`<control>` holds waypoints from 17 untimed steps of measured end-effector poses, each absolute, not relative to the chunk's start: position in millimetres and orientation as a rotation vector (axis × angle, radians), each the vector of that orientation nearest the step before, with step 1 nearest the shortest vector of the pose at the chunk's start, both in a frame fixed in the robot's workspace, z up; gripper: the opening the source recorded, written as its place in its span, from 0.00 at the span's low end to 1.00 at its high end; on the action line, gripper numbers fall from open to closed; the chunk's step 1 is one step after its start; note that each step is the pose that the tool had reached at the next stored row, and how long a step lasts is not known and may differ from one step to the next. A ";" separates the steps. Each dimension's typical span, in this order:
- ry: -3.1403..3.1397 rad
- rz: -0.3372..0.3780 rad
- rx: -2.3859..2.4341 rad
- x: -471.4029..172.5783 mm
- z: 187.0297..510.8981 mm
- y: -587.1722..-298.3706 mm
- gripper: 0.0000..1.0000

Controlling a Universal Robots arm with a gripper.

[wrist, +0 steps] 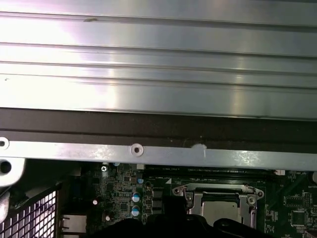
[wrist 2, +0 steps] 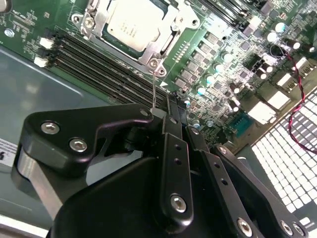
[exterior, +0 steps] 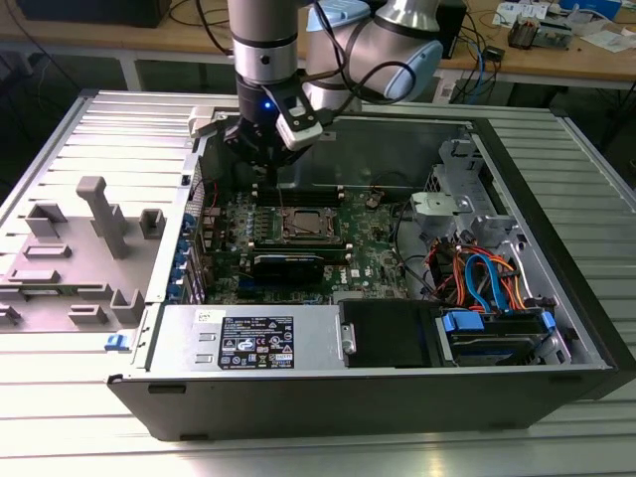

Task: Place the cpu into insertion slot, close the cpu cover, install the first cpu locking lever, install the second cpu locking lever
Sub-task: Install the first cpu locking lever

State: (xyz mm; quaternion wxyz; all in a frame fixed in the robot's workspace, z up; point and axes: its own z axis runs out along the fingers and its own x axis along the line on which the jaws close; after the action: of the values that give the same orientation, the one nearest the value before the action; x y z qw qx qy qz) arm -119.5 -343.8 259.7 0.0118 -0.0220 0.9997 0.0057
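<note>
I see my gripper [wrist 2: 167, 108] pinched narrow on the locking lever [wrist 2: 153, 87] (thin wire); the cpu [wrist 2: 131, 22] sits in the half-cropped insertion slot [wrist 2: 80, 20], cpu cover [wrist 2: 172, 23] down.

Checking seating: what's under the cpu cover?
In the second wrist view the cpu lies under the cover, its silver top showing through the opening. The cover overlaps the cpu's edges, so those and anything beneath the cpu are hidden.

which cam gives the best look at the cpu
The second wrist view: the cpu is close, its silver top plain inside the cpu cover. The exterior view shows it small and distant. The first wrist view catches part of its top.
</note>
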 end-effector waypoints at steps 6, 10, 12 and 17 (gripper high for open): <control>3.116 0.018 -0.068 -112.6 259.4 -343.7 0.11; 3.116 0.016 -0.069 -104.0 259.0 -343.7 0.11; 3.116 0.016 -0.069 -101.3 258.7 -343.7 0.11; 3.116 0.015 -0.069 -92.2 256.1 -343.4 0.11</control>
State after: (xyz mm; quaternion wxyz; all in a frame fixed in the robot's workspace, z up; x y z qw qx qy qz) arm -92.2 -343.4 256.1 0.0122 -0.0220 0.9997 0.0050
